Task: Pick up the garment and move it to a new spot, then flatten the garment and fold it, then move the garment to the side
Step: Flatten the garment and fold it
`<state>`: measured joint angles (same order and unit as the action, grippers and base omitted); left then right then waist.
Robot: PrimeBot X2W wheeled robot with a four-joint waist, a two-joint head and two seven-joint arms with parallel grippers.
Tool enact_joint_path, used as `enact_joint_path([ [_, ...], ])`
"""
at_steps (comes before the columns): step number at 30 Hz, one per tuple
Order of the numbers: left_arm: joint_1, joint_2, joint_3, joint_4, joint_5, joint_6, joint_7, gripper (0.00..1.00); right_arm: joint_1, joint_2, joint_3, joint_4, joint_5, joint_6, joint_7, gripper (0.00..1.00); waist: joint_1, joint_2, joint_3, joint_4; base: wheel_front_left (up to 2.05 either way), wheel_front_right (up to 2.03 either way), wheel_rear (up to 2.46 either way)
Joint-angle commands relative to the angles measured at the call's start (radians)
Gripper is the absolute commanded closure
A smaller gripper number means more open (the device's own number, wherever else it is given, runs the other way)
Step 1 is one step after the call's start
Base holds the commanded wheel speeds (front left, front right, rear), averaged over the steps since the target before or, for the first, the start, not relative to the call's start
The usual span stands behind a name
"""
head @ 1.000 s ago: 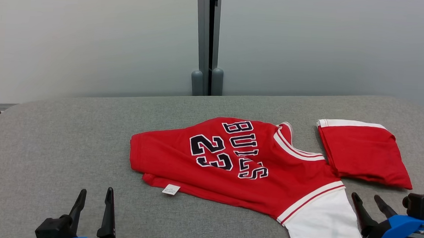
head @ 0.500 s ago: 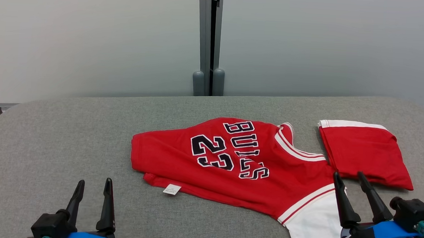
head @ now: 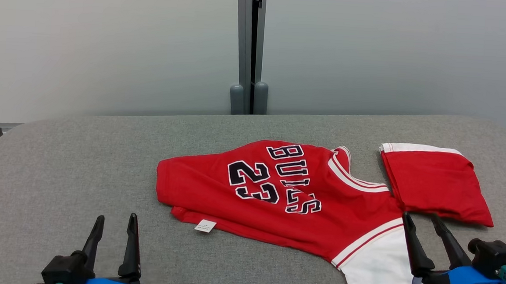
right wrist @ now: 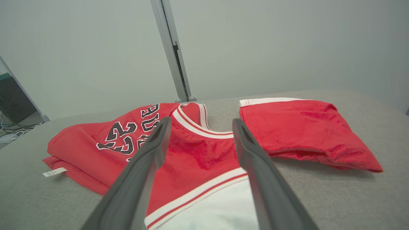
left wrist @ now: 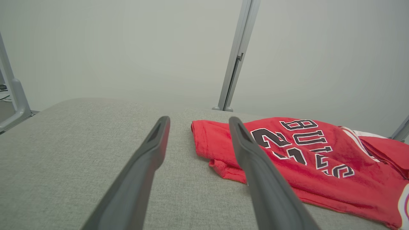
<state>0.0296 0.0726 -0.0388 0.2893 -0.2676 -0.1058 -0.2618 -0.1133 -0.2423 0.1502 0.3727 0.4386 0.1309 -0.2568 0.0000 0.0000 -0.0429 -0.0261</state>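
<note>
Swung R gripper (head: pixel 420 217) in by white sleeve (head: pixel 377 268) of jersey (head: pixel 285 192), left L gripper (head: pixel 116 217) parked; both splayed wide, holding nothing. Pickup not yet begun.

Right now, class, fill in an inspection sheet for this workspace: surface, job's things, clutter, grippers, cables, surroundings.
Surface: grey fabric table, rounded corners.
Job's things: red jersey lies on the table, near edge doubled; white sleeve towards the robot's right; white tag at the near edge.
Clutter: red piece with a white edge beside the collar; cannot tell whether it belongs to the jersey.
Grippers: left gripper, jaws open, over bare table; right gripper, jaws open, at the sleeve, holding nothing.
Cables: cables on the floor beyond the table.
Surroundings: pale panels and a grey post behind.
</note>
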Motion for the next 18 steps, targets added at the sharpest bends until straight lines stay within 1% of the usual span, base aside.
enact_joint_path([
  [1,0.001,0.001,-0.004,0.009,0.01,-0.005,-0.005,0.0,0.003,-0.011,-0.019,0.033,0.006,0.0,0.02,0.0,0.0,0.0,0.001,0.0,0.0,0.0,0.0],
  [4,-0.025,0.003,-0.027,0.024,0.014,-0.009,-0.005,0.0,0.028,-0.025,-0.037,0.088,0.012,0.0,0.093,0.0,0.0,0.0,0.004,0.005,0.0,0.0,0.0],
  [5,-0.03,0.007,-0.037,0.038,0.006,-0.011,0.01,0.0,0.05,-0.034,-0.053,0.118,0.012,0.0,0.136,0.0,0.0,0.0,0.009,0.0,0.0,0.0,0.0],
  [7,-0.038,0.01,-0.056,0.053,-0.003,-0.016,0.048,0.0,0.056,-0.032,-0.073,0.14,0.003,0.0,0.171,0.0,0.0,0.0,0.016,-0.009,0.0,0.0,0.0],
  [10,-0.053,0.019,-0.09,0.083,-0.025,-0.021,0.13,0.0,0.048,0.0,-0.094,0.168,0.009,0.0,0.235,0.0,0.0,0.0,0.028,-0.023,0.0,0.0,0.0],
  [12,-0.069,0.027,-0.107,0.11,-0.049,-0.023,0.191,0.0,0.041,0.01,-0.101,0.189,0.005,0.0,0.288,0.0,0.0,0.0,0.038,-0.03,0.0,0.0,0.0],
  [13,-0.081,0.022,-0.107,0.126,-0.076,-0.024,0.226,0.0,0.035,0.014,-0.105,0.193,-0.001,0.0,0.304,0.0,0.0,0.0,0.044,-0.031,0.0,0.0,0.0],
  [16,-0.152,0.031,-0.134,0.157,-0.092,-0.026,0.302,0.0,0.021,0.033,-0.13,0.21,-0.003,0.0,0.344,0.0,0.0,0.0,0.074,-0.032,0.0,0.0,0.0],
  [18,-0.188,0.047,-0.156,0.196,-0.087,-0.027,0.363,0.0,0.005,0.039,-0.142,0.213,-0.014,0.0,0.361,0.0,0.0,0.0,0.094,-0.037,0.0,0.0,0.0],
])
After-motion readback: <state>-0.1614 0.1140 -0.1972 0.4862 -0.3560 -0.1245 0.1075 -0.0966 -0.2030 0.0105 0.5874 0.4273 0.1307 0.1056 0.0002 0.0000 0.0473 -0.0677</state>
